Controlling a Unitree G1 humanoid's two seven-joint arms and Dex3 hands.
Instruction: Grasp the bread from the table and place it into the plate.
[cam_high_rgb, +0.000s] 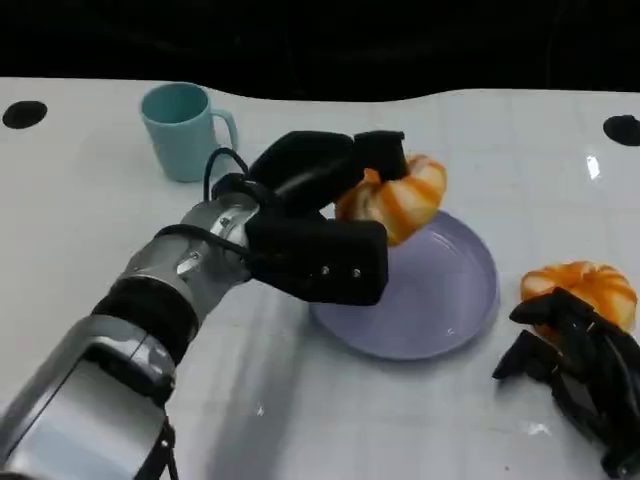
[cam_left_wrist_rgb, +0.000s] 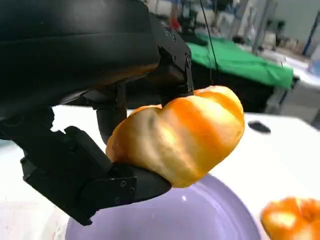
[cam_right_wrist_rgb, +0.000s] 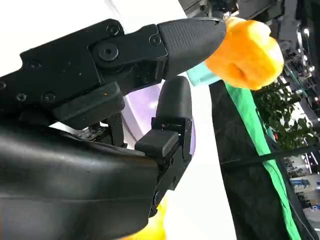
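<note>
Second bread (cam_left_wrist_rgb: 290, 220), perhaps, edge-cropped.

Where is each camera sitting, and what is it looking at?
Head view: high on the robot, looking down at the table, plate and cup; both arms show.
Left wrist view: behind the left hand, looking at the bread it holds over the plate.
Right wrist view: behind the right hand, looking across the table past its fingers.
Head and left wrist views share the held bread, the plate and a second bread.
</note>
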